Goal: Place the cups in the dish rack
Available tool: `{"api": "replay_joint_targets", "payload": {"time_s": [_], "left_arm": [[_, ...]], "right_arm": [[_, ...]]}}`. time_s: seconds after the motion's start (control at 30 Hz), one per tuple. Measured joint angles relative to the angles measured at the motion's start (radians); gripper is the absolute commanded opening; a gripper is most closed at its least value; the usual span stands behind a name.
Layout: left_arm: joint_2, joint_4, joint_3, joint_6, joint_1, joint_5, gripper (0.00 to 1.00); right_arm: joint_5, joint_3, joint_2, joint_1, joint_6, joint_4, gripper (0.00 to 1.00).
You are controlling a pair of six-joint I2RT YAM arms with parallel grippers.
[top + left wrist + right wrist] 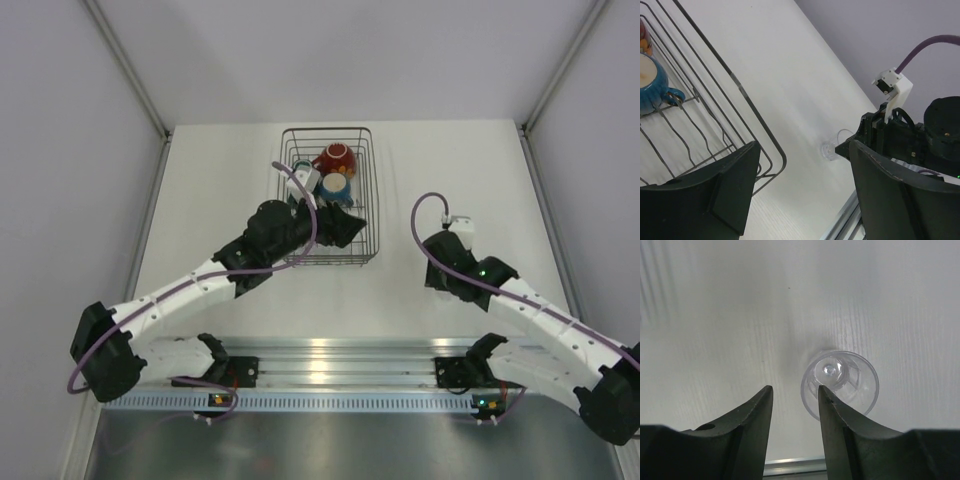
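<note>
The dish rack (pixel 325 240) stands at the table's far middle; its wire rim (pixel 747 107) also shows in the left wrist view. Inside it are the red patterned cup (pixel 335 157) and the teal mug (pixel 335 186), seen closer as teal mug (pixel 651 84). My left gripper (pixel 350 228) hangs over the rack's near right corner, open and empty (pixel 805 185). A tiny clear glass (pixel 840 382) rests on the table. My right gripper (pixel 795 388) is open at it: the right fingertip (pixel 824 392) overlaps the glass's left rim, and a slice of rim shows in the gap. The same glass (pixel 832 148) shows beside the right gripper (pixel 437 262).
A metal rail (pixel 340 355) runs along the table's near edge by the arm bases. White walls with grey corner posts (pixel 130 70) enclose the table. The right arm's cable (pixel 420 215) loops above its wrist.
</note>
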Motion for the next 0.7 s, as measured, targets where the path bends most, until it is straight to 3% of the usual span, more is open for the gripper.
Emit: {"api": "replay_joint_targets", "payload": {"time_s": [0.13,0.3,0.37,0.7], "left_arm": [[-0.025,0.0,0.0,0.002,0.009,0.003,0.77],[-0.055,-0.002,-0.003,0.01,0.018,0.003,0.78],[-0.064,-0.006,-0.003,0.011,0.024,0.003,0.78],[-0.071,-0.024,-0.004,-0.011,0.082,0.023,0.78]], "right_arm": [[-0.001,0.0,0.048,0.0,0.005,0.0,0.39],[-0.002,0.0,0.093,0.0,0.0,0.013,0.06],[-0.003,0.0,0.117,0.0,-0.006,0.024,0.0],[0.001,0.048,0.161,-0.002,-0.085,0.056,0.0]]}}
